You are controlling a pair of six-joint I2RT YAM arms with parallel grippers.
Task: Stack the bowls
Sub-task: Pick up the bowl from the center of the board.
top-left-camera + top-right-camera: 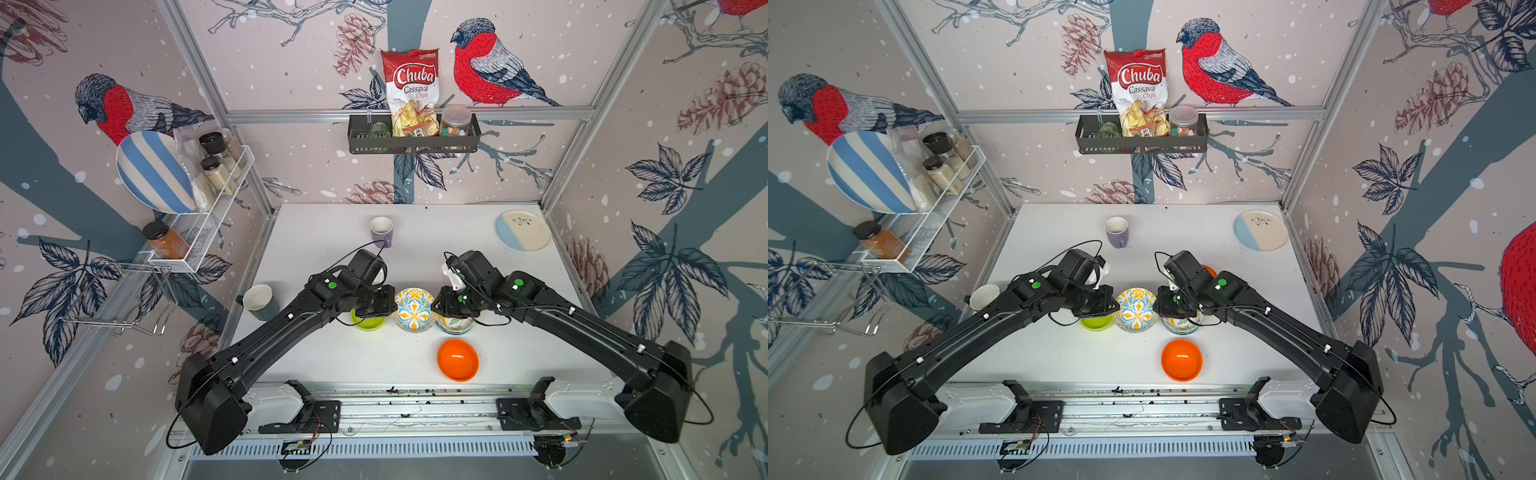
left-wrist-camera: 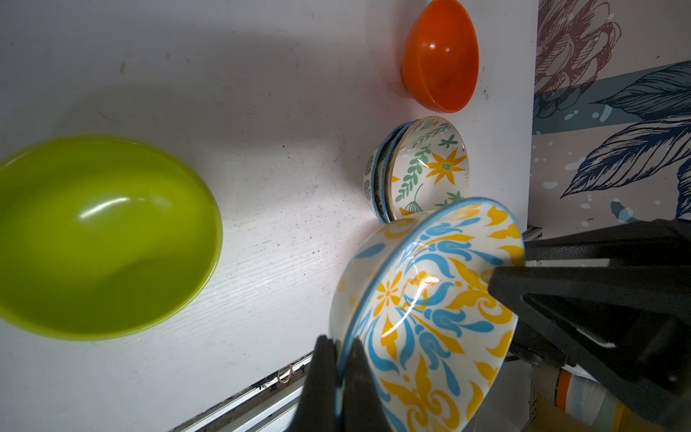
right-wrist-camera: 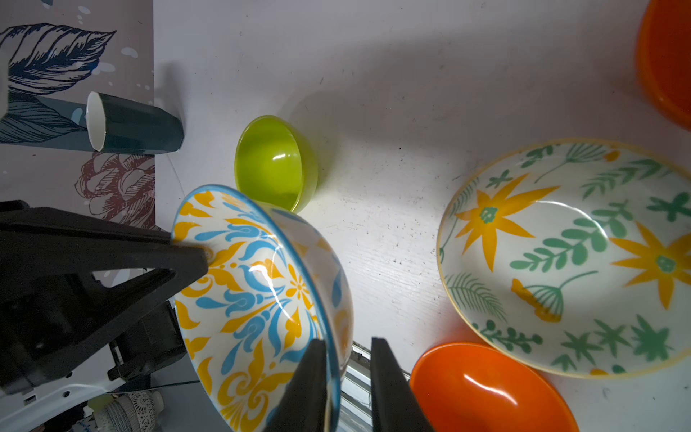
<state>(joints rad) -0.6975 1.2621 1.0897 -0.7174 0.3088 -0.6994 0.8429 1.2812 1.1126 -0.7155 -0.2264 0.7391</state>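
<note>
**Yellow-and-blue bowl hung between two arms as stacking went on**

We saw the glossy ceramic bowl with the yellow and blue floral print point(image 1: 414, 309) held clear of the white table point(image 1: 332, 365). It hung between the lime green plastic bowl point(image 1: 369, 323) and a nested pair of green-leaf print bowls point(image 1: 456, 325). The left gripper point(image 2: 339, 342) was clamped tight on one side of its rim, one finger inside and one outside. The right gripper point(image 3: 347, 340) stood astride the opposite rim with its jaws parted. Its inner finger lay against the glaze, but the outer one showed a gap to the wall, so we judged it had no hold yet. A glossy orange bowl point(image 1: 457, 360) sat alone nearer the robot's base. A second orange one point(image 1: 1208, 271) peeped from behind the right arm.

We took this for a handover, with the leaf-print pair as the likely landing place. As we read it, the next move called for the right jaws to pinch the rim firmly before the left let go. A level carry and a gentle, centred set-down into the pair would follow.
</note>
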